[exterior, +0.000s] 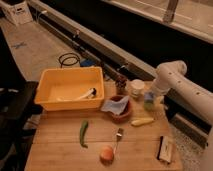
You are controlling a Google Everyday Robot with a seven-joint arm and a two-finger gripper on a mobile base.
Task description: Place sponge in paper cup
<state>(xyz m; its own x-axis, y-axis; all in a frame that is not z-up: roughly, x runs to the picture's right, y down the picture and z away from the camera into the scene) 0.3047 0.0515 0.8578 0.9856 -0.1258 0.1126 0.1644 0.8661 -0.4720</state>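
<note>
The wooden table point(65, 150) is taking up the lower half of the frame, and the white arm point(175, 82) is reaching in from the right edge. A yellow bin point(50, 102) is sitting at the table's upper left, and a brown bowl point(121, 118) with a blue cloth point(115, 105) is resting near the centre.

The paper cup point(136, 88) is standing upright at the back of the table, right of centre. Just beside it on the right, the claw point(151, 95) is hanging low over a small greenish block, probably the sponge point(148, 104), though the view is too murky to be sure. I cannot tell whether the claw is clamping it or standing apart from it.

Judging by this, the step in hand is securing the sponge for the short carry to the cup. Doing it well is meaning a firm, centred hold, a lift clear of the cup's rim, and a release directly above the opening. The cup is looking light, so brushing its side on the way over is risking a tip.
</note>
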